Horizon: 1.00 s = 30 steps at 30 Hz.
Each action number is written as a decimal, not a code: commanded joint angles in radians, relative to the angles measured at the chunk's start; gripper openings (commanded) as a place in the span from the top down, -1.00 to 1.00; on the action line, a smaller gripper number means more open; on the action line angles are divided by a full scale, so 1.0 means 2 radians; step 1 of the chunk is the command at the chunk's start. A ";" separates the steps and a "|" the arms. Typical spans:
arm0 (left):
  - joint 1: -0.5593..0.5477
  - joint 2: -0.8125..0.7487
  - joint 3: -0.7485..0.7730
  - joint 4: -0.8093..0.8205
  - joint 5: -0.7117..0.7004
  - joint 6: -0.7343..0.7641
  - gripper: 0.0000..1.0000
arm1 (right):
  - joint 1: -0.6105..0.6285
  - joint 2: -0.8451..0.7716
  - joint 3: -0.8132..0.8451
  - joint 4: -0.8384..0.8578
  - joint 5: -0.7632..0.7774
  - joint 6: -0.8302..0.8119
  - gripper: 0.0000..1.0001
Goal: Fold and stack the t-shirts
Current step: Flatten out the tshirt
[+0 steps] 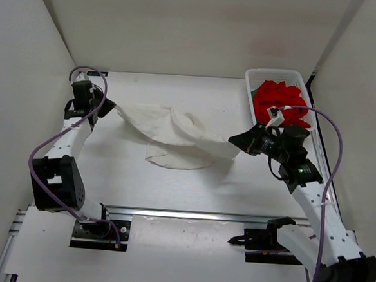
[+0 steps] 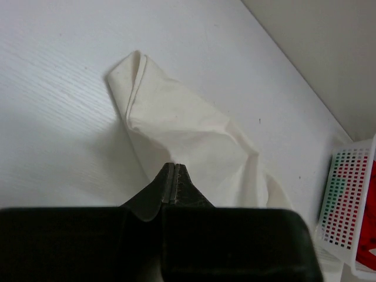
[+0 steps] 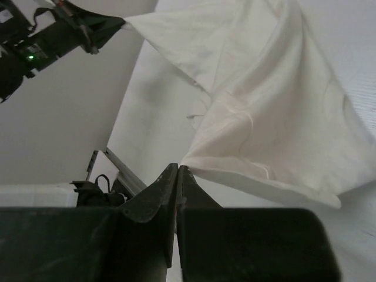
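1. My left claw (image 1: 108, 103) is fully closed. The right wrist view shows one corner of the white t-shirt (image 1: 169, 130) pinched at its tip.
2. From that claw the shirt runs off to the right as a sagging band, held up off the table (image 1: 171, 191) at this end. Its left wrist view shows the cloth lying straight ahead of the closed jaws, with a folded edge at the far end.
3. About midway between the two claws, a rounded fold of the shirt droops down and rests on the table.
4. My right claw (image 1: 237, 142) is also clamped fully shut. The other end of the white shirt meets its fingertips, and the cloth fans out ahead and to the right in its wrist view.
5. Behind and to the right of the right claw stands the white mesh basket (image 1: 274, 72). The red t-shirt (image 1: 282, 101) is bunched inside, well apart from the left claw.
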 commanded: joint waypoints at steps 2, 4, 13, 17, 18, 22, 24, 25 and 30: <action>0.002 0.028 0.038 -0.030 0.032 0.018 1.00 | -0.016 -0.002 -0.038 -0.025 -0.018 0.027 1.00; -0.005 0.048 0.053 -0.032 0.036 0.024 1.00 | -0.046 0.039 -0.070 0.023 -0.059 0.046 0.99; -0.046 0.137 0.155 -0.075 -0.006 0.053 1.00 | -0.119 0.260 -0.067 0.137 -0.007 0.031 1.00; -0.052 0.146 0.161 -0.073 -0.013 0.057 1.00 | -0.138 0.312 -0.012 0.162 -0.017 0.032 0.95; -0.050 0.147 0.162 -0.072 -0.014 0.057 1.00 | -0.138 0.309 -0.006 0.149 -0.007 0.025 0.76; -0.051 0.148 0.154 -0.069 -0.009 0.056 1.00 | -0.105 0.230 -0.066 0.095 0.117 -0.036 0.00; -0.050 0.144 0.150 -0.068 -0.013 0.057 1.00 | -0.085 0.173 -0.106 0.088 0.162 -0.047 -0.04; -0.067 0.137 0.146 -0.070 -0.019 0.060 1.00 | -0.073 0.162 -0.131 0.084 0.180 -0.051 -0.03; -0.085 0.120 0.123 -0.065 -0.020 0.056 1.00 | -0.008 0.153 -0.146 0.032 0.263 -0.081 0.12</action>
